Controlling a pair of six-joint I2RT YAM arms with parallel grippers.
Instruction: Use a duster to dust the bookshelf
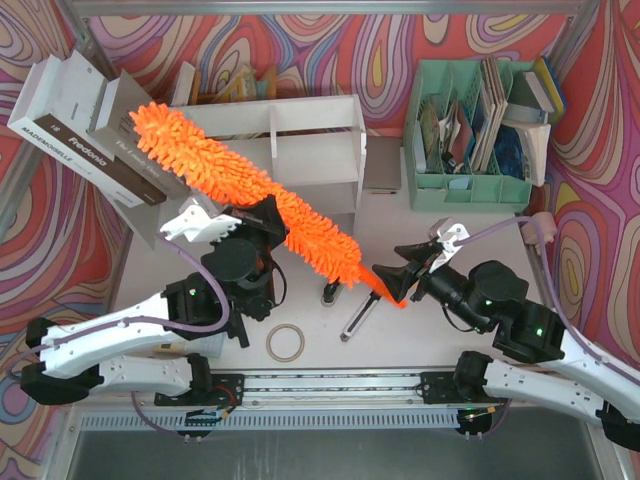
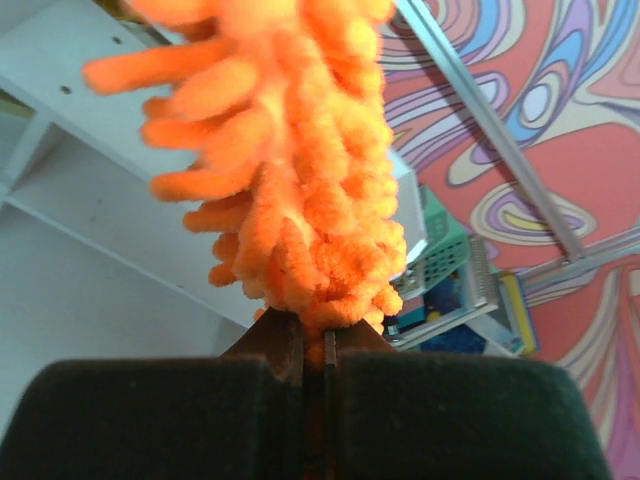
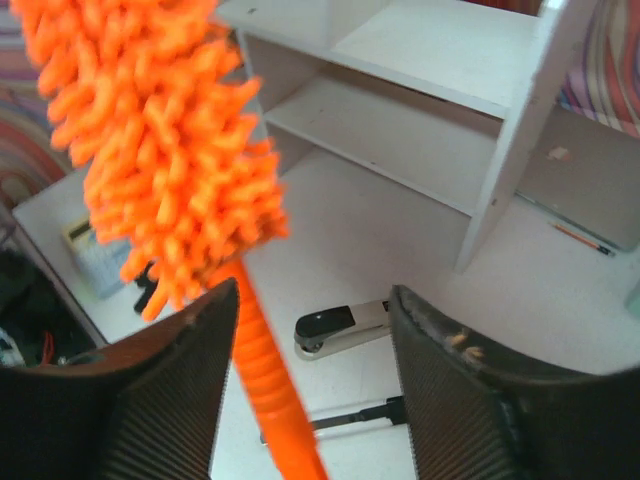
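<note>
Top external view: left jaws are clenching the duster (image 1: 230, 165) mid-fluff, its head slanting over the bookshelf (image 1: 300, 125) at the left end. Dusting is seemingly just starting, both tiers awaiting. Right jaws are standing parted around the handle (image 3: 265, 380), not gripping. Rightmost, the organiser (image 1: 455, 185) is holding books and papers.

"MADEMOISELLE" is printed in dark capitals along the spine of the white book (image 1: 47, 128), seen from the top view at the far left. "Fredonia" is printed on the spine of the brown book (image 1: 82, 134) touching it. Pale lettering is carried by the brown book (image 1: 133, 152).
</note>
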